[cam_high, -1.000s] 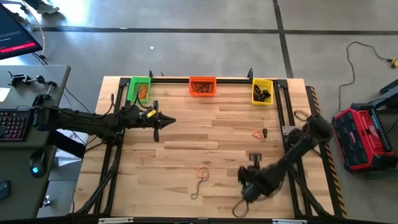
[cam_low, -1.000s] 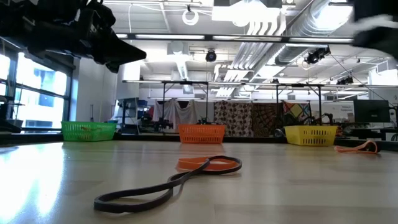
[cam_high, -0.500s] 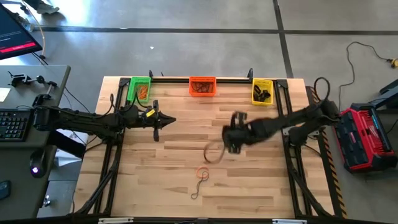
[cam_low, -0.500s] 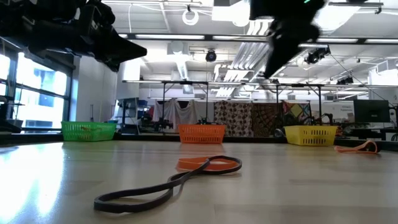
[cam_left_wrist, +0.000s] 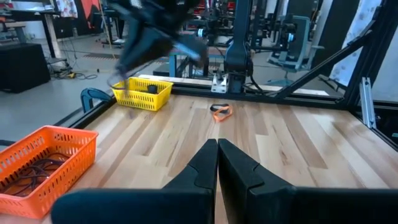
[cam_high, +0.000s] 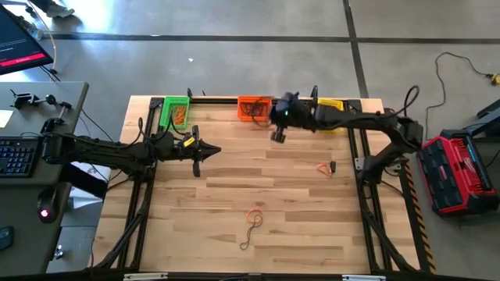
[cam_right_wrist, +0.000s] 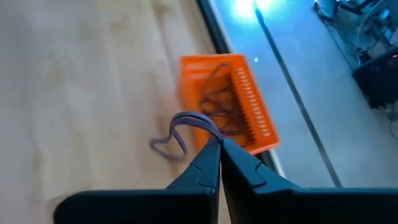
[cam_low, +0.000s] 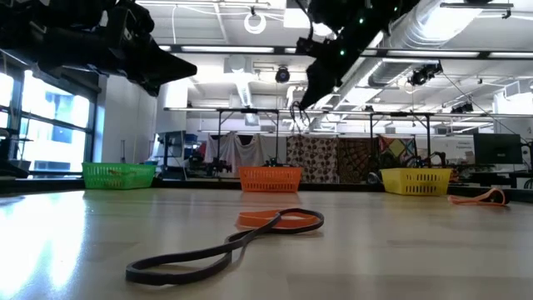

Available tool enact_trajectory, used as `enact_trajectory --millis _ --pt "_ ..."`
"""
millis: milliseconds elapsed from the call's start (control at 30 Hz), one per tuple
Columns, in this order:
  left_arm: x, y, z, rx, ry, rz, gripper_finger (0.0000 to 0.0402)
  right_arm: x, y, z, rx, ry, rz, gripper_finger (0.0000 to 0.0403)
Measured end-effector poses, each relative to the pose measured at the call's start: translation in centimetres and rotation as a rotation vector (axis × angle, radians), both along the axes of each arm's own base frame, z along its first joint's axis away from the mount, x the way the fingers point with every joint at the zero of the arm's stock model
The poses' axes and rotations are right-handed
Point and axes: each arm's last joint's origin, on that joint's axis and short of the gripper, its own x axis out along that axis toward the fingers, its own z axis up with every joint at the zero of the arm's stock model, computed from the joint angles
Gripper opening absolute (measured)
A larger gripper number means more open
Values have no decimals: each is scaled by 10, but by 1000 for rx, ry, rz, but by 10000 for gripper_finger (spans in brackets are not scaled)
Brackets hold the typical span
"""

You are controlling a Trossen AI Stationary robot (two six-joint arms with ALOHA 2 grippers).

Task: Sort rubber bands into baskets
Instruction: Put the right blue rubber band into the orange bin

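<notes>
Wooden surface, baskets along the far edge, bands loose in the middle

Your right tool is clenched on a limp brown rubber band, dangling beside the orange basket; your left tool waits clenched. Such loops look light and floppy: pinch one strand, anywhere

blurred: right hand | yellow basket partly hidden

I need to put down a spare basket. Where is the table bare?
Bare wood lies between the left claw and the loose orange band, and along the near edge. Crowded: the far edge with the baskets and right claw.
</notes>
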Motion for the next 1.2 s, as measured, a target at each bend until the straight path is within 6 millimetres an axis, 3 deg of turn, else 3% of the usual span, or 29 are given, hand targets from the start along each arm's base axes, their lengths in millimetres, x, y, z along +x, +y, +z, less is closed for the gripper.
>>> enact_trajectory --millis 133,333,733,1000,1200 --pt "0 0 0 0 0 4 3 0 -29 -5 -13 -26 -10 0" --pt "0 1 0 4 1 43 3 6 -56 -26 25 -42 -26 0" --pt "0 1 0 6 2 46 3 52 -109 -35 94 15 -63 0" --pt "0 1 0 14 7 45 3 62 -131 -65 190 72 -84 0" --pt "0 1 0 14 6 45 3 57 -140 -72 278 42 -129 7"
